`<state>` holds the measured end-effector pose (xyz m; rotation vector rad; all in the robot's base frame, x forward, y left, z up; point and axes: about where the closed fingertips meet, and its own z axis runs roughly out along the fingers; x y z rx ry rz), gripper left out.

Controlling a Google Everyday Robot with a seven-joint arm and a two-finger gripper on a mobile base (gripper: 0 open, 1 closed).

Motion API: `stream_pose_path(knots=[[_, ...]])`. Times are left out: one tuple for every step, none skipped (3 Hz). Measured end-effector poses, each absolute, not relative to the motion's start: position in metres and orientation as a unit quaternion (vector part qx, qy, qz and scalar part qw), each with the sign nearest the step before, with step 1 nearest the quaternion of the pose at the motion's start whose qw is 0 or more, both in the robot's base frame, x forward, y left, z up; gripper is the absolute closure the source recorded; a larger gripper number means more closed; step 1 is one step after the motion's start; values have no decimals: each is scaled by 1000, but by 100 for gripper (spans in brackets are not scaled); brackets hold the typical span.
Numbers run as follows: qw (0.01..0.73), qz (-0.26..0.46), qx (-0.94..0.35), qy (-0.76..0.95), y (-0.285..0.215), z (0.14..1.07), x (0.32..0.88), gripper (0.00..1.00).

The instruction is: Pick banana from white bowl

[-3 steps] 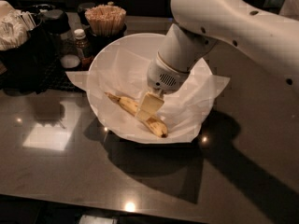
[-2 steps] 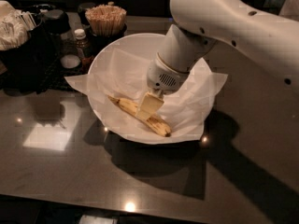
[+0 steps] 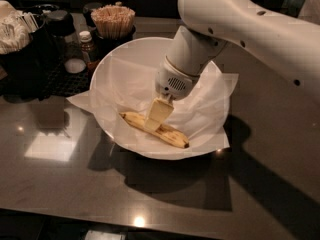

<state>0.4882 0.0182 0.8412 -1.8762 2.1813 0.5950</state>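
The white bowl (image 3: 107,71) stands in the middle of the dark table, lined with crinkled white paper. The banana (image 3: 172,136), yellow with brown speckles, lies across the bowl's floor near the front, its dark tip pointing right. My gripper (image 3: 157,116) reaches down into the bowl from the upper right and sits right on the banana's middle, covering part of it. The white arm fills the upper right of the camera view.
A cup of wooden stir sticks (image 3: 114,21) and a small brown bottle (image 3: 88,46) stand just behind the bowl on the left. A black organizer with white packets (image 3: 17,39) is at the far left. The liner paper (image 3: 80,101) sticks out over the bowl's rim.
My gripper has stayed at the same height on the banana's middle. The banana has shifted slightly toward the front right of the bowl. The bowl has turned and shifted slightly toward the front.
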Motion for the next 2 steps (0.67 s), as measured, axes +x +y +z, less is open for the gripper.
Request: stream_pose_path(knots=[[94,205,-636,738,19,838,490,16],[73,216,-636,738,20,820,491,17]])
